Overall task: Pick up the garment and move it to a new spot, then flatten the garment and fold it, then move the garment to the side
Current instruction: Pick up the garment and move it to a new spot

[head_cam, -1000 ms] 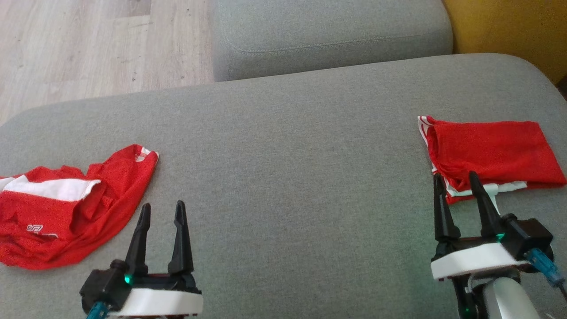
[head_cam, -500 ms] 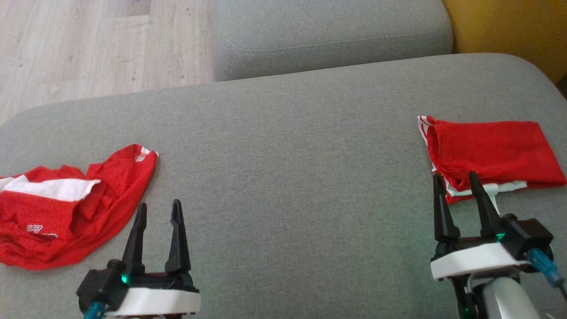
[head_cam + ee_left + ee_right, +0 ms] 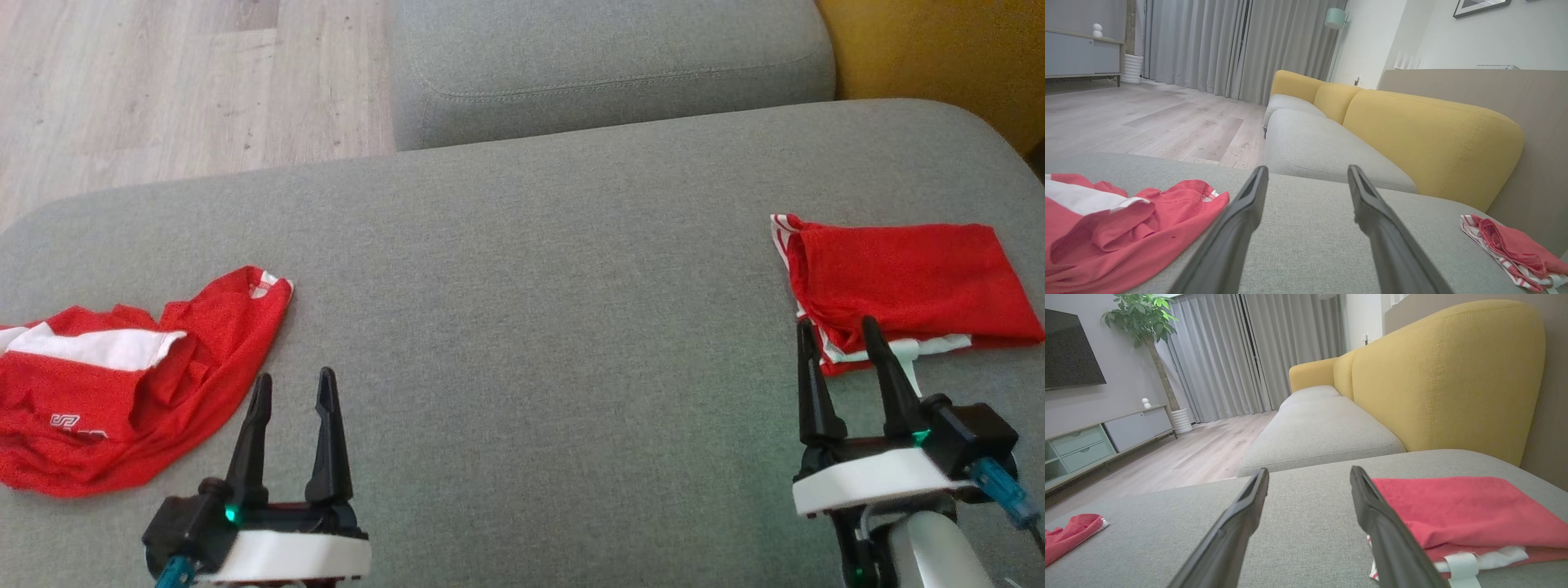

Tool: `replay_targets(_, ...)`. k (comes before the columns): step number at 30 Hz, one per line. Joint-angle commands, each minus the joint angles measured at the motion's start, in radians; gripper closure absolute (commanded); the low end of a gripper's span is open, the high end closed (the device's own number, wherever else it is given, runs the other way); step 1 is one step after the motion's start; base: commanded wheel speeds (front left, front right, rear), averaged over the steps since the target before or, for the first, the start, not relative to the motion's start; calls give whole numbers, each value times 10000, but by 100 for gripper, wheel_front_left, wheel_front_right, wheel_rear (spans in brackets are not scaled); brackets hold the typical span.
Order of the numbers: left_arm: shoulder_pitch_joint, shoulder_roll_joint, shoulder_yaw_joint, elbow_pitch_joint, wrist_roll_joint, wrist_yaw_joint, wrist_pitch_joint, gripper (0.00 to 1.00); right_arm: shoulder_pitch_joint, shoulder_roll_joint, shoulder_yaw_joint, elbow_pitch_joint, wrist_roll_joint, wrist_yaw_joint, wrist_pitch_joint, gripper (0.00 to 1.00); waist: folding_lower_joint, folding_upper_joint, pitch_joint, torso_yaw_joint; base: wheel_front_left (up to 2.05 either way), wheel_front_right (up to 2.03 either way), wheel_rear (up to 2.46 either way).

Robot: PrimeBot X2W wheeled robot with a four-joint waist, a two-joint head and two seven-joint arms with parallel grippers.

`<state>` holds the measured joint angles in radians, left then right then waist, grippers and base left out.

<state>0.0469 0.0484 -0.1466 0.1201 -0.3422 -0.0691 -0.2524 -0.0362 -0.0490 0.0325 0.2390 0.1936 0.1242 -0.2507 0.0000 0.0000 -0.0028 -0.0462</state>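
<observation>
Seat cushion: grey woven cloth, matt, coarse. Crumpled garment: thin red cloth, matt. Floor: pale wood planks, smooth.

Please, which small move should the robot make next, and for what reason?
Probably swing the left gripper toward its own left, onto the near edge of the crumpled red garment. Its jaws stand open and empty just beside that garment, which lies bunched on the grey cushion, while the folded red garment on the right already looks finished.
</observation>
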Motion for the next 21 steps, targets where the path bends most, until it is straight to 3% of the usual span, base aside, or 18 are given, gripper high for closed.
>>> replay_targets(1, -453, 18, 272, -377, 19, 61, -94, 0, -434, -13, 272, -303, 36, 65, -110, 0, 0, 0, -4, 7, 0, 0, 0)
replay_targets(21, -425, 18, 265, -365, 35, 55, -94, 0, -392, -13, 274, -279, 50, 65, -110, 0, 0, 0, -18, 85, 0, 0, 0)
